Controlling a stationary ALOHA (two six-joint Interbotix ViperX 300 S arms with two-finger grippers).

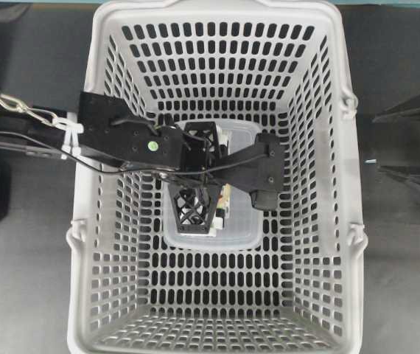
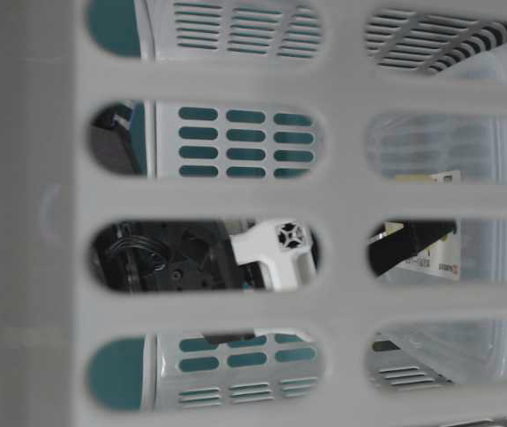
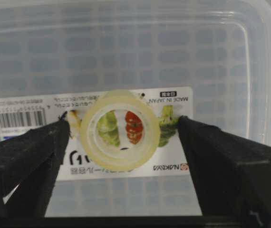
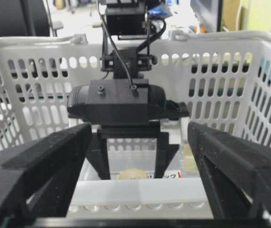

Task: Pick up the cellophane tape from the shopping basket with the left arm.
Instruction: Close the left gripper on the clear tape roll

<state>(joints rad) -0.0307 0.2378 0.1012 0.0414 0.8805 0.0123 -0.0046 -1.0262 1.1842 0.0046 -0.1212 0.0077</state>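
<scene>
In the left wrist view we read the key relation straight off, from left to right: one black finger (image 3: 26,161) at the lower left of the frame, then the cellophane tape (image 3: 120,130) at the centre, then the other finger at the lower right. The roll lies flat with its open hole facing the camera, on the lid of a clear plastic box (image 3: 126,61), right over the box's printed label (image 3: 90,133). The left pincer (image 3: 121,161) stands wide open and holds nothing; there is a gap between each finger and the roll's rim, smaller on the left side, so we judge that a straight closing across the roll's width is what the coming move calls for. A small clear tab seems to stick out at the roll's left edge next to the left finger, though we cannot make it out well. In the overhead view the left arm (image 1: 121,136) reaches in from the left of the frame over the wall of the shopping basket (image 1: 328,243) to its middle, where the box sits on the slotted floor; the tape itself is hidden there under the pincer. We judge the smooth lid to be the main risk: the roll could slide rather than seat between the fingers. Nothing else stands between fingers and tape. At the right of the overhead frame, the right pincer (image 4: 135,190) stays outside the basket, open and empty, looking in over the rim, well apart from the tape.
</scene>
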